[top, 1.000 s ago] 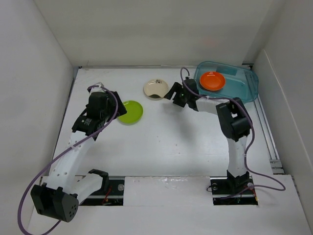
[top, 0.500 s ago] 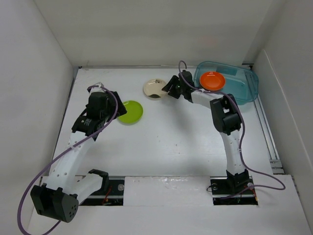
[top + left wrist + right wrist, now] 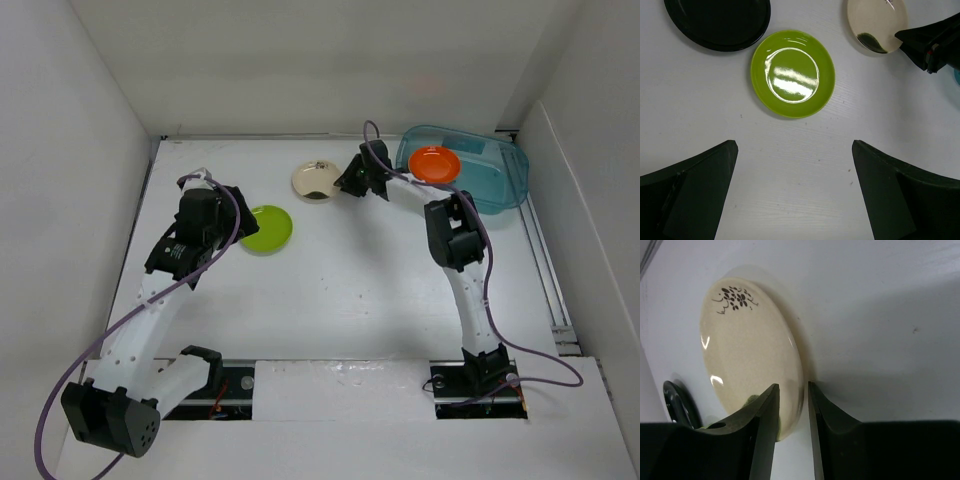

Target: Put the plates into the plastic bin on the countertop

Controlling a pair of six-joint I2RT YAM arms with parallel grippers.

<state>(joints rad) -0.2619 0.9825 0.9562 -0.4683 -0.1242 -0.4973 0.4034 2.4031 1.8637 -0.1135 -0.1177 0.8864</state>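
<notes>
A cream plate with a dark flower mark lies at the back middle of the white countertop. My right gripper has its jaws closed narrowly over the plate's right rim, one finger over the dish and one under the edge; the right wrist view shows the gripper there. An orange plate sits in the teal bin. A lime green plate lies left of centre. My left gripper is open and empty, just short of the green plate.
A black plate lies left of the green one; my left arm hides it in the top view. White walls enclose the countertop on three sides. The bin stands in the back right corner.
My right gripper has reached left and back to the cream plate's rim and closed around it. The left arm has barely moved.
</notes>
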